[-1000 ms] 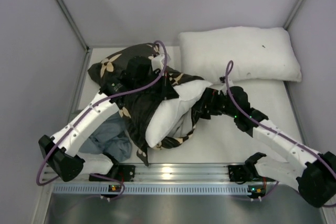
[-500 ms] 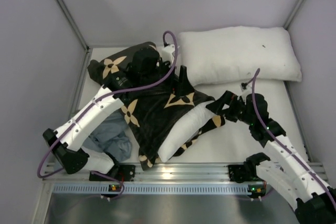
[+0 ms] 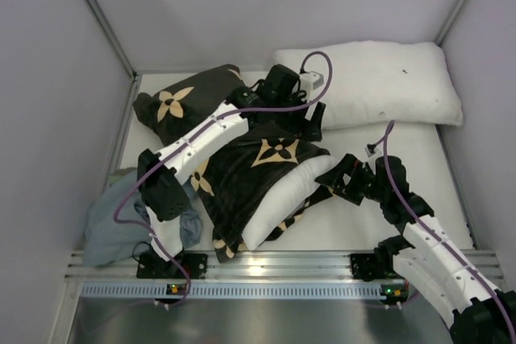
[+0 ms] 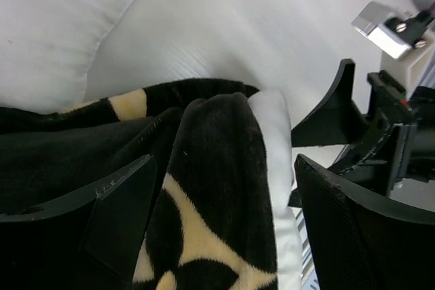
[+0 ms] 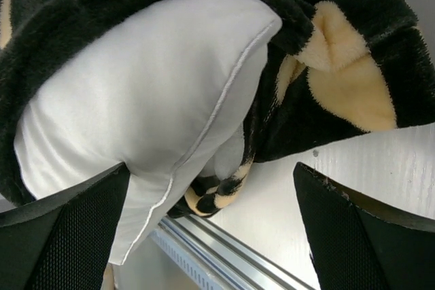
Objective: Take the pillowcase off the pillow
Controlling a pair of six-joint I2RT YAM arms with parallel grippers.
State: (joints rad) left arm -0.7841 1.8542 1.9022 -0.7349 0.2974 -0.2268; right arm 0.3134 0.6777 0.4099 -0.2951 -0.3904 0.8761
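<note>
The black pillowcase (image 3: 242,171) with tan flowers lies crumpled from the far left to the middle of the table. It still covers most of the pillow (image 3: 284,197), whose white near end sticks out. My left gripper (image 3: 313,122) hovers open over the case's far right edge; in the left wrist view the pillowcase (image 4: 211,195) and a strip of pillow (image 4: 275,161) lie under the wide-apart fingers (image 4: 119,215). My right gripper (image 3: 343,176) stands open just right of the pillow. In the right wrist view the bare pillow (image 5: 149,106) and bunched pillowcase (image 5: 340,66) fill the space ahead.
Another plain white pillow (image 3: 371,82) lies along the back wall, close to my left gripper. A blue-grey cloth (image 3: 109,223) sits at the near left by the left arm's base. The metal rail (image 3: 266,267) runs along the near edge. Walls close in the sides.
My left gripper has opened, let go of the pillowcase and swung right toward the back pillow. The case has dropped flatter over the pillow. My right gripper has backed off to the right.
</note>
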